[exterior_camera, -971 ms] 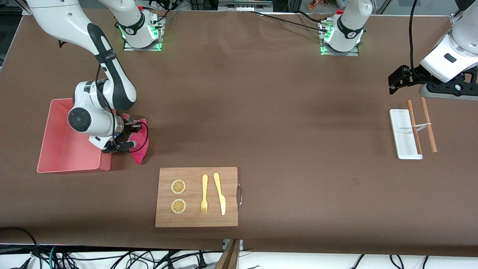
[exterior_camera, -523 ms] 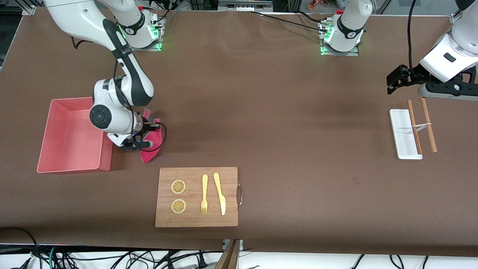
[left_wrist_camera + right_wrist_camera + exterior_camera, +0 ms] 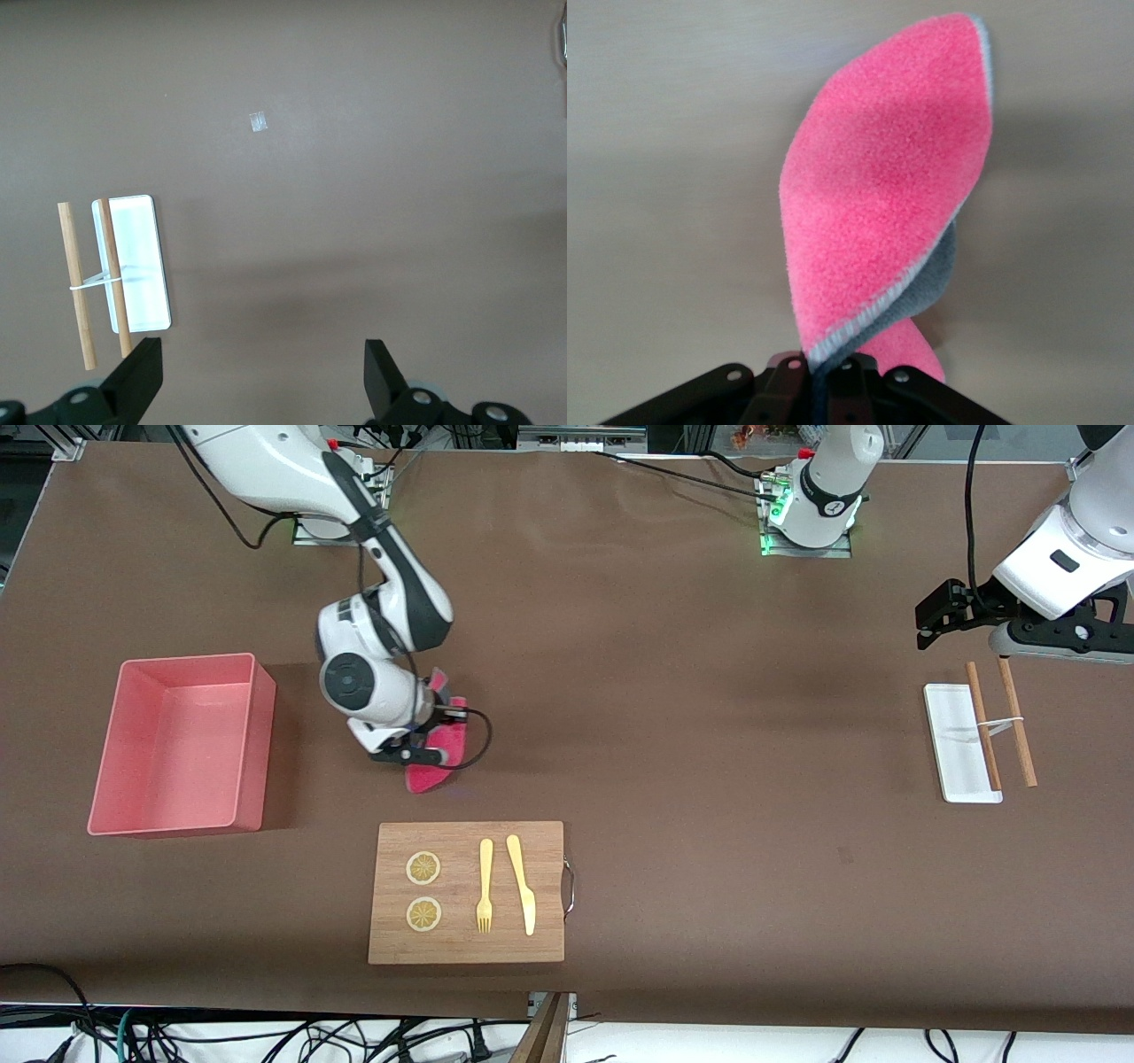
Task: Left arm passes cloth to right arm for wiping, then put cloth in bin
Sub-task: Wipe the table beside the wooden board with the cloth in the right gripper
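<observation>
The right gripper (image 3: 423, 749) pinches the cloth (image 3: 434, 757) by one edge over bare table; dragged, it may slip free. The left gripper (image 3: 930, 615) waits spread and empty over the table's end by the white tray (image 3: 952, 735)

A wooden cutting board (image 3: 466, 892) carries two lemon slices (image 3: 423, 890), fork (image 3: 485, 886) and knife (image 3: 522, 883).

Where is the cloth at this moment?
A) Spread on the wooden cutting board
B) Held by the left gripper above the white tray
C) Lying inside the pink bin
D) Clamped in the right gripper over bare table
D: the right gripper is shut on the cloth over bare table behind the cutting board, right of the bin; the left gripper waits open above the white tray.
</observation>
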{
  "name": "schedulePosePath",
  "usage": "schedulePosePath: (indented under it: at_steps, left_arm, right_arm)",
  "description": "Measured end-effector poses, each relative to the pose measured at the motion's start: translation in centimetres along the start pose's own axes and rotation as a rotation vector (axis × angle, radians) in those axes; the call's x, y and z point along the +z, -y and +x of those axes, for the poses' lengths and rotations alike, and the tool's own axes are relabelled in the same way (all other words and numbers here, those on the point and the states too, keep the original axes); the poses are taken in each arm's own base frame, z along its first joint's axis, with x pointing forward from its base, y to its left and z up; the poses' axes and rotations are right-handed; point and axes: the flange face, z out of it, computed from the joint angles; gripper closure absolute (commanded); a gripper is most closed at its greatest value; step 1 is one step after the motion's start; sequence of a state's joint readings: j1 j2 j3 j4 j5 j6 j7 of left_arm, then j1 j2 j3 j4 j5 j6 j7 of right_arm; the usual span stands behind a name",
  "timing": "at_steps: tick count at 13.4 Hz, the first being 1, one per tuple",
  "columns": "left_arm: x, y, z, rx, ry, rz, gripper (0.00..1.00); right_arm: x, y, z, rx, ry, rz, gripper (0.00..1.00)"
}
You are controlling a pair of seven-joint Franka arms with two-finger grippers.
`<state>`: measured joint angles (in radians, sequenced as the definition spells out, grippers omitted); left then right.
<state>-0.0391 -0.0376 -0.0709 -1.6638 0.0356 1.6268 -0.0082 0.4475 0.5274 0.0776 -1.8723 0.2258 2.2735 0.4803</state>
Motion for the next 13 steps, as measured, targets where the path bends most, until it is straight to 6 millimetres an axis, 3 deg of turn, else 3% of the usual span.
schedulePosePath:
  at_steps: [4,6,9,13]
  left_arm:
    - [0.0,0.0,0.0,0.000,0.000,0.000,0.00]
    - [0.0,0.0,0.0,0.000,0.000,0.000,0.00]
    - [0.0,0.0,0.0,0.000,0.000,0.000,0.00]
    - [0.0,0.0,0.0,-0.002,-0.001,0.000,0.00]
  right_arm:
    - [-1.3,7.9,-1.9,0.079,-0.027,0.063,1.00]
    - [-3.0,9.3,-2.1,0.083,-0.023,0.073,1.00]
    - [-4.3,5.8,0.4,0.102,-0.003,0.059,1.00]
    - [-1.7,-3.7,3.9,0.064,0.062,0.028,1.00]
